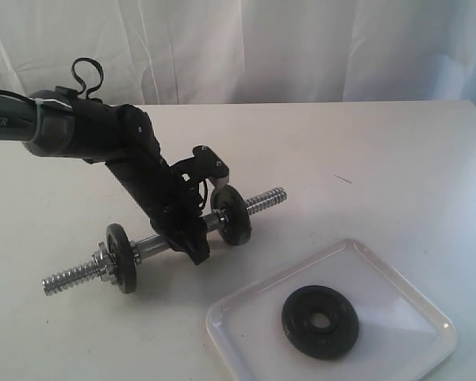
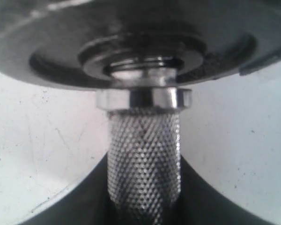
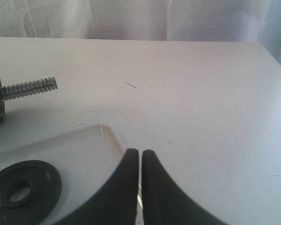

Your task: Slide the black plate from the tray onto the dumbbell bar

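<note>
The black plate [image 1: 320, 321] [image 3: 42, 183] lies flat in the white tray [image 1: 397, 317] [image 3: 84, 150] at the table's front right. The dumbbell bar [image 1: 266, 199] [image 2: 144, 159] [image 3: 30, 88] runs slantwise across the middle of the table, with a black disc [image 1: 120, 255] and another [image 1: 232, 214] mounted on it inside the threaded ends. My left gripper [image 1: 197, 246] [image 2: 144, 197] is closing on the bar's knurled middle, just below a silver collar [image 2: 144, 98]. My right gripper [image 3: 140, 152] is shut and empty, held up short of the tray, pointing forward; the exterior view does not show it.
The white table [image 1: 365, 151] spreads wide behind and to the right of the tray. A white curtain [image 1: 262, 48] hangs along the table's back edge. The left arm [image 1: 87, 127] reaches in from the left above the bar.
</note>
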